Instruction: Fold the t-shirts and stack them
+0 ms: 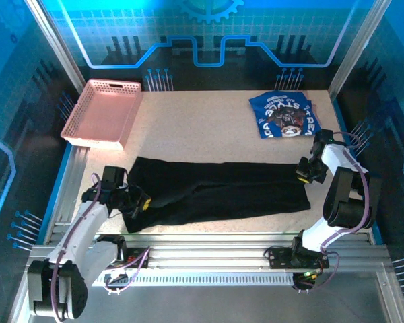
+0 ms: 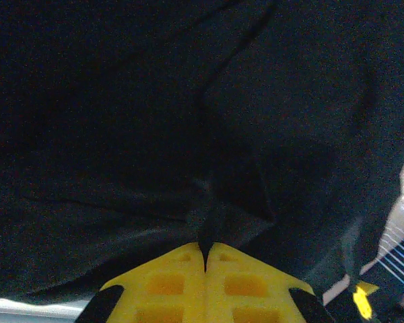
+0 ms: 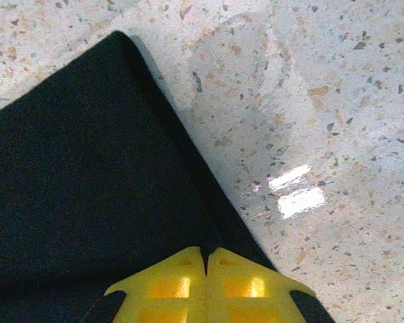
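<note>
From above, the black shirt [image 1: 219,192] lies as a long band along the near edge of the table [image 1: 209,128]. The folded blue shirt [image 1: 285,114] is at the far right corner and the basket [image 1: 102,111] at the far left. The left gripper [image 1: 138,202] is at the black shirt's left end, the right gripper [image 1: 304,173] at its right end.

In the left wrist view, the left gripper [image 2: 205,250] is closed and pinches a bunch of the black shirt [image 2: 121,121].

In the right wrist view, the right gripper [image 3: 207,257] is closed at the edge of the black shirt [image 3: 74,168]. It catches cloth.

Surfaces, as I see them
Black t-shirt [image 1: 215,192]: matt soft cloth. Blue t-shirt [image 1: 284,114]: cloth, printed. Table [image 3: 310,101]: smooth speckled stone-look, glossy with glare. Basket [image 1: 101,111]: pink plastic lattice. My right gripper [image 3: 206,264]: smooth yellow plastic, slight sheen
</note>
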Available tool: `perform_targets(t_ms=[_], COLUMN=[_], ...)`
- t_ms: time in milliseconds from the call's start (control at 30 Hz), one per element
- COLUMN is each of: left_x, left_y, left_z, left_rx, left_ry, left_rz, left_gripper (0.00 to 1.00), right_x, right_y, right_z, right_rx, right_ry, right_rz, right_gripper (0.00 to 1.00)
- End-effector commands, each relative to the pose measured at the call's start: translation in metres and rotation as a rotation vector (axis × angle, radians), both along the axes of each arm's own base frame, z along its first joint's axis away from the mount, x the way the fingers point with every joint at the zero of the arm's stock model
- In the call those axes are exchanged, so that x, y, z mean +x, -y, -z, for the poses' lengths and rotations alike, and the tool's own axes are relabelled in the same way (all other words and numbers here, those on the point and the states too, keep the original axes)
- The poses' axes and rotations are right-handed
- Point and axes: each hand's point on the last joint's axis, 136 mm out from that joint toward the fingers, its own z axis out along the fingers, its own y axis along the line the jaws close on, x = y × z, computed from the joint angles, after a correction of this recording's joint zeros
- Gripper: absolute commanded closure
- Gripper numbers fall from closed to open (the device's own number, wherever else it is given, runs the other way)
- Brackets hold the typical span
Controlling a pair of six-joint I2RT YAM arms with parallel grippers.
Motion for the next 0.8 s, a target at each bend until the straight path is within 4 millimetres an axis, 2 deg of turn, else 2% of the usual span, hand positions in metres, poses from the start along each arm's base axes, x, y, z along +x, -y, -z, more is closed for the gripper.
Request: perform_targets(t_ms=[0, 167, 300, 400, 467, 500, 600, 667, 767], left_x=[0.001, 0.006, 0.01, 0.006, 0.004, 0.006, 0.013, 0.019, 0.031], left_y=[-0.006, -0.013, -0.021, -0.025, -0.028, -0.028, -0.027, -0.027, -0.026], left_z=[0.016, 0.03, 0.038, 0.046, 0.047, 0.044, 0.022, -0.002, -0.041], left_rx=[0.042, 0.106, 0.155, 0.183, 0.204, 0.205, 0.218, 0.237, 0.266], left_ry=[-0.028, -0.048, -0.053, -0.086, -0.097, -0.083, -0.021, 0.044, 0.167], left_rz=[-0.023, -0.015, -0.016, -0.013, -0.018, -0.018, -0.013, -0.008, 0.017], left_gripper=[1.0, 1.0, 1.0, 0.82, 0.6, 0.49, 0.35, 0.3, 0.25], right_x=[-0.008, -0.005, -0.005, -0.005, -0.003, -0.002, 0.003, 0.005, 0.0], right_y=[0.006, 0.006, 0.004, 0.003, 0.0, -0.003, -0.013, -0.025, -0.058], right_z=[0.011, 0.017, 0.023, 0.023, 0.021, 0.018, -0.001, -0.019, -0.045], right_rx=[-0.008, -0.012, -0.008, -0.009, 0.006, 0.017, 0.041, 0.076, 0.155], right_ry=[-0.046, -0.059, -0.068, -0.069, -0.056, -0.038, 0.037, 0.097, 0.183], right_rz=[0.043, 0.043, 0.039, 0.037, 0.032, 0.026, -0.002, -0.026, -0.085], right_gripper=[0.99, 0.98, 0.93, 0.79, 0.61, 0.51, 0.33, 0.26, 0.16])
